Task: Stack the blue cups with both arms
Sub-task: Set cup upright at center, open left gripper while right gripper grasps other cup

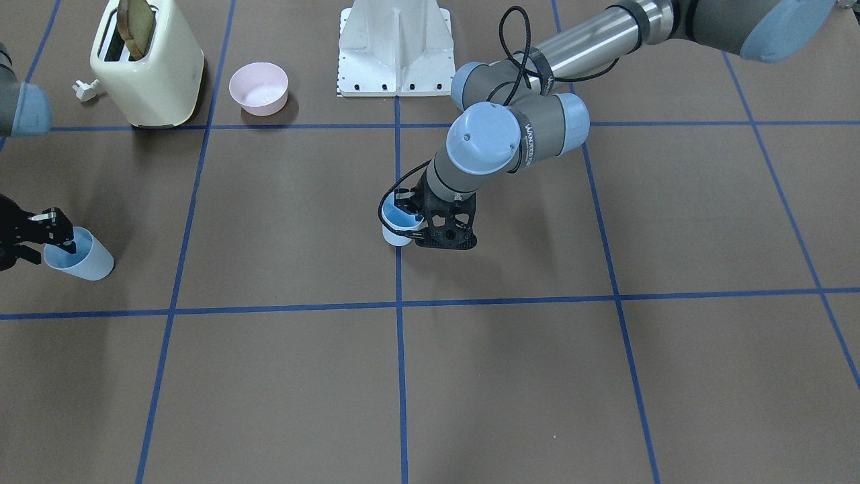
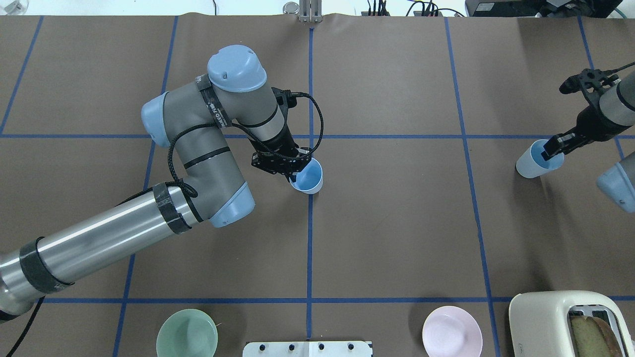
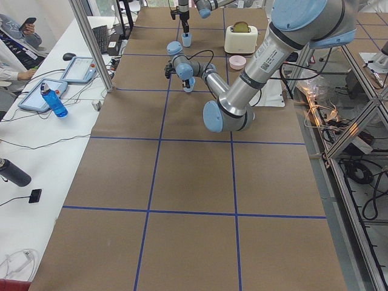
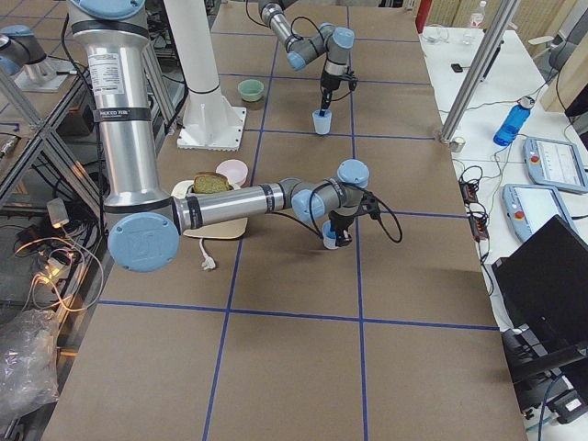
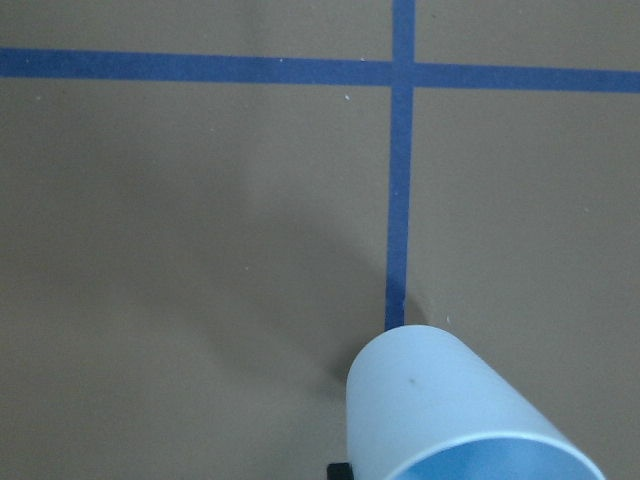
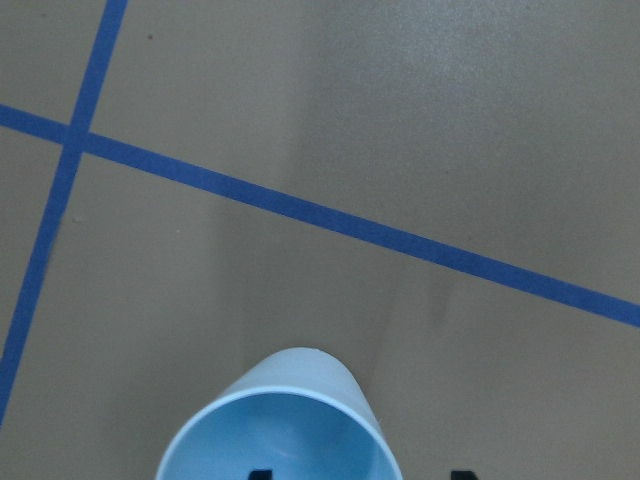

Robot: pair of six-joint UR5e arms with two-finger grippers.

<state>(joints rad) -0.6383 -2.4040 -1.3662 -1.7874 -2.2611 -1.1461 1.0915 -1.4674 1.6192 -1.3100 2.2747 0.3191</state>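
Two blue cups each have a gripper at the rim, one finger inside, presumably for nesting. The left gripper [image 2: 292, 171] is clamped on the central cup [image 2: 308, 179]; the right gripper [image 2: 555, 148] is still open around the rim of the cup [image 2: 531, 161] near the right edge. Toaster [image 2: 560, 322], pink bowl [image 2: 452, 331] and green bowl [image 2: 187, 333] sit along the robot-side edge, obstructing nothing.

Brown tabletop [image 2: 397, 238], gridded with blue tape lines [image 2: 309, 248]. Resting directly on it — two blue cups, one at the centre line [image 2: 308, 178], one near the right end [image 2: 531, 162]; green bowl [image 2: 187, 337], pink bowl [image 2: 451, 337], cream toaster [image 2: 560, 322] and white base plate [image 2: 307, 348] along the near edge.
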